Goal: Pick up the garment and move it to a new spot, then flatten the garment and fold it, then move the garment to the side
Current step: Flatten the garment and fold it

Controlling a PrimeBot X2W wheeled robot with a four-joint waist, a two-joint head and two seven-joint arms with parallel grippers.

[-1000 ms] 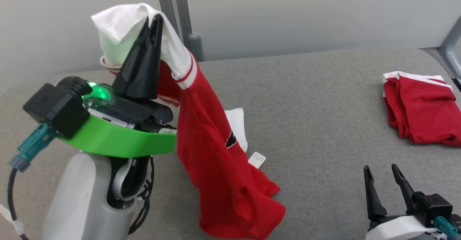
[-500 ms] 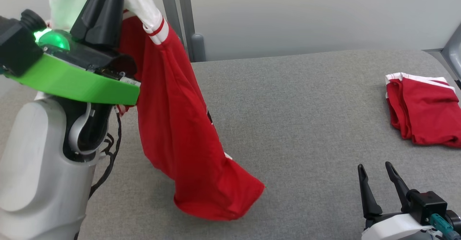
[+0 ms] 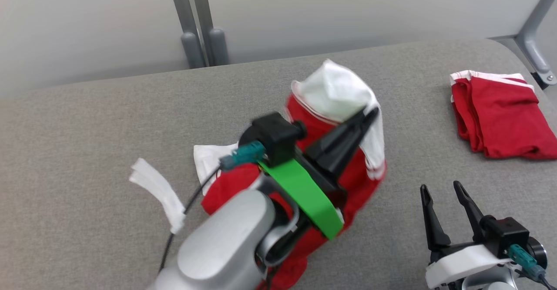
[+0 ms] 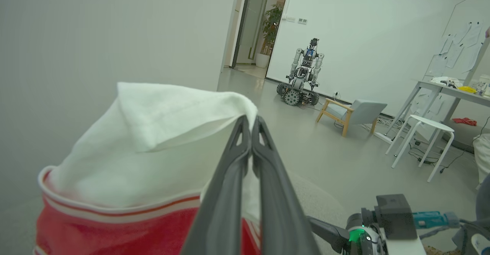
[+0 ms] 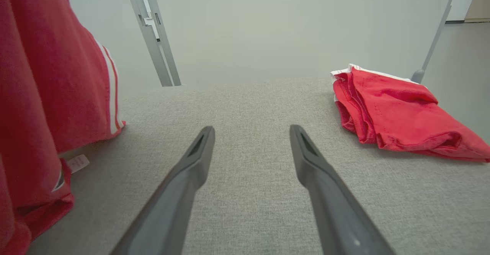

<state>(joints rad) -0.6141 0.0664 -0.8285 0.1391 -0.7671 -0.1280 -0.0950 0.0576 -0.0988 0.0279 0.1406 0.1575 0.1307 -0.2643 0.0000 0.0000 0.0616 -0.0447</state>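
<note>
The garment (image 3: 337,92) is a red shirt with white sleeves. My left gripper (image 3: 370,115) is shut on a white sleeve and holds it up over the middle of the grey table (image 3: 87,120). The red body hangs down and bunches on the table under the arm. In the left wrist view the shut gripper (image 4: 250,121) pinches the white fabric of the garment (image 4: 153,140) at its tips. My right gripper (image 3: 440,186) stands open low at the right with nothing in it. In its own view the right gripper (image 5: 251,129) points across bare table, and the garment (image 5: 46,79) hangs at the left.
A second red garment (image 3: 496,116) lies folded at the table's far right, also in the right wrist view (image 5: 394,113). Grey metal posts (image 3: 196,24) stand behind the table. A white strip (image 3: 156,190) hangs on my left arm's cable. Bare table lies between the two garments.
My left arm has swung from the table's left to its middle and come down, carrying the garment. The head camera has shifted a little. The right gripper has stayed open in place.
</note>
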